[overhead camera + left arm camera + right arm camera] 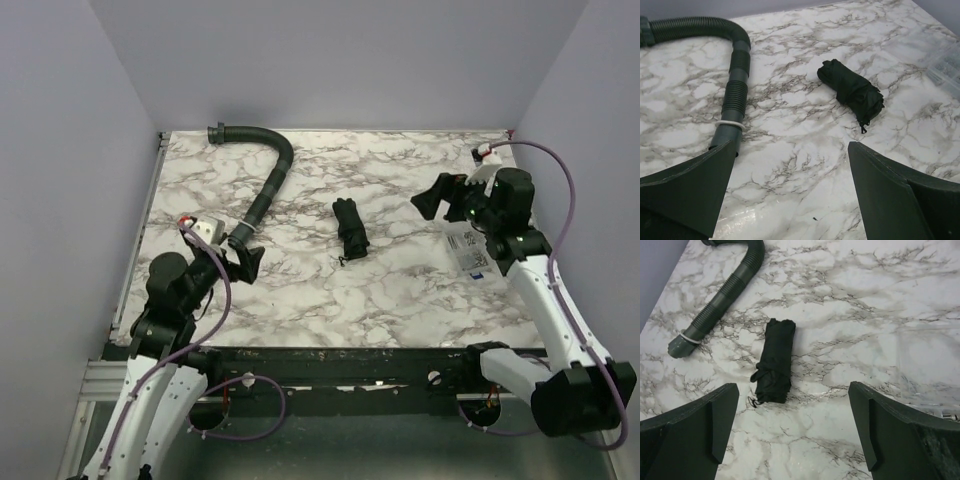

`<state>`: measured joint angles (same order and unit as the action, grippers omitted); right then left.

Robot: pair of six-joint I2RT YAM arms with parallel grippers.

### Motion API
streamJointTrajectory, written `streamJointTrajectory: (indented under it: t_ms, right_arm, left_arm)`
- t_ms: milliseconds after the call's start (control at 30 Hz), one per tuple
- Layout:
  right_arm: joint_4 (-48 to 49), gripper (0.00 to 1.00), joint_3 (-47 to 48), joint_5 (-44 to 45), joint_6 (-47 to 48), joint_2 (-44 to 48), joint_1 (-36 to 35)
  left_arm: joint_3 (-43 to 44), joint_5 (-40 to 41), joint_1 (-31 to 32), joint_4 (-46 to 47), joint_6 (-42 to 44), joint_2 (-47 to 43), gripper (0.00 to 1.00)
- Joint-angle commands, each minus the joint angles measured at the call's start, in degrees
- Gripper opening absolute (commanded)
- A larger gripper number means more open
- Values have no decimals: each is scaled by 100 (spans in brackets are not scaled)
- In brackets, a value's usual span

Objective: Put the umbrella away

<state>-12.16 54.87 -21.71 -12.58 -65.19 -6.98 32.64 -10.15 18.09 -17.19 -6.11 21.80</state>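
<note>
The left fingers (690, 195) and right fingers (690, 425) both gape empty, the bundled umbrella (351, 230) lying on the counter (400, 290) between them, long axis near-to-far, seemingly closer to the right.

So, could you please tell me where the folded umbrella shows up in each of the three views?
Top external: the umbrella lies mid-table, near the picture's centre.
Left wrist: the umbrella sits upper right of centre.
Right wrist: the umbrella lies left of centre.
Shared landmark: the ribbed hose, to the umbrella's left in all three views.
</note>
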Motion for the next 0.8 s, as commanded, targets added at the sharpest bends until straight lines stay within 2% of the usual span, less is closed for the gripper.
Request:
streamJointTrajectory:
  t_ms: [0, 100, 267, 333, 500, 767]
  right_arm:
    - [-14, 100, -287, -42, 128, 840, 163]
    - [-349, 100, -347, 161, 325, 1207, 239]
    - [-738, 100, -486, 728, 509, 1749, 289]
    - [-705, 100, -626, 935, 337, 1926, 363]
    - [-556, 100, -700, 1128, -2, 2186, 562]
    - [-375, 100, -1004, 1361, 74, 2435, 672]
  left_arm:
    - [171, -1507, -1013, 244, -1376, 606, 98]
    - [11, -1871, -1454, 624, -1713, 656, 98]
    - [36, -1240, -1481, 128, -915, 386, 98]
    - [11, -1007, -1464, 64, -814, 277, 98]
    - [-30, -1127, -1464, 127, -813, 309, 98]
    - [-47, -1352, -1461, 251, -847, 320, 98]
